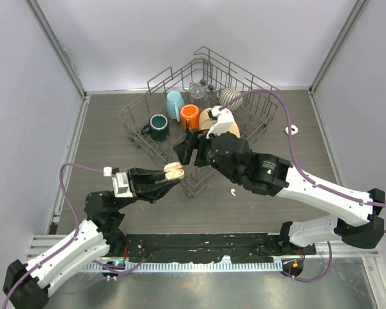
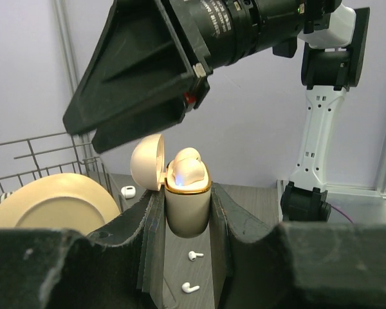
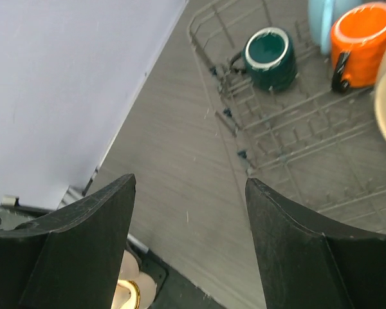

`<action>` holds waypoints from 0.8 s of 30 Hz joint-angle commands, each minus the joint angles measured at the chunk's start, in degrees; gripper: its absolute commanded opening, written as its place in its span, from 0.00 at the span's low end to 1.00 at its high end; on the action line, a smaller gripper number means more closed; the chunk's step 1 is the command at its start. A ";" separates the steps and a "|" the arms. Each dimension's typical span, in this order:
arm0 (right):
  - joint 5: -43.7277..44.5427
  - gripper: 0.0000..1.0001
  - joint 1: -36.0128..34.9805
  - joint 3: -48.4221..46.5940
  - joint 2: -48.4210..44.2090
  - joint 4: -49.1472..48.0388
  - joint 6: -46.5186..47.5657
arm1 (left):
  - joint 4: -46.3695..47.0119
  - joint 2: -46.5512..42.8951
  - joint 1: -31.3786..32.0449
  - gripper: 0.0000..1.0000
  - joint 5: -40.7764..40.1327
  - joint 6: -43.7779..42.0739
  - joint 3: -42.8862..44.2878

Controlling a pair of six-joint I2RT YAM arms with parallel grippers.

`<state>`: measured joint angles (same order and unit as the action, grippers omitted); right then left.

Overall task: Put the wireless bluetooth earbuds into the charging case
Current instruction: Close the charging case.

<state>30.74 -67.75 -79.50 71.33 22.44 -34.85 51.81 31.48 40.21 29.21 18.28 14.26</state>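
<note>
Now the left gripper [image 1: 171, 174] [image 2: 186, 225] pinches the charging case [image 1: 174, 169] [image 2: 186, 203] upright between its two fingers, over the middle of the table [image 1: 103, 141], just near of the dish rack [image 1: 148, 138]. The case's rounded lid [image 2: 147, 162] is swung open to the left in the left wrist view. A pale rounded shape sits in the gold-rimmed mouth, lit faintly blue; it may be a seated bud, but the glare makes that hard to confirm.

The right gripper [image 1: 190, 152] [image 3: 190, 187] is beside the open case with its fingers [image 3: 90, 244] spread wide and nothing between them. In the right wrist view the case [image 3: 132, 290] shows only at the bottom edge, beside the left finger.

Two loose earbuds [image 2: 193, 255] lie on the table below and beyond the case, close together but apart; from above only a single white speck [image 1: 233, 192] marks that spot, to the right of the case. A larger white object lies farther off, beside the rack.

Inside the rack are a green mug [image 1: 158, 126] [image 3: 270, 56], an orange mug [image 1: 190, 116] [image 3: 363, 42] and a cream plate [image 2: 51, 206].
</note>
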 commanded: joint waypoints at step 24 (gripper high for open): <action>-13.25 0.75 0.42 1.98 -1.28 2.08 -1.01 | -0.13 1.03 -0.04 0.00 -0.73 -1.41 2.44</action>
<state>19.66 -67.13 -78.32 71.94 24.97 -36.36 49.69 32.29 40.21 30.02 17.58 14.76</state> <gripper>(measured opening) 0.745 0.308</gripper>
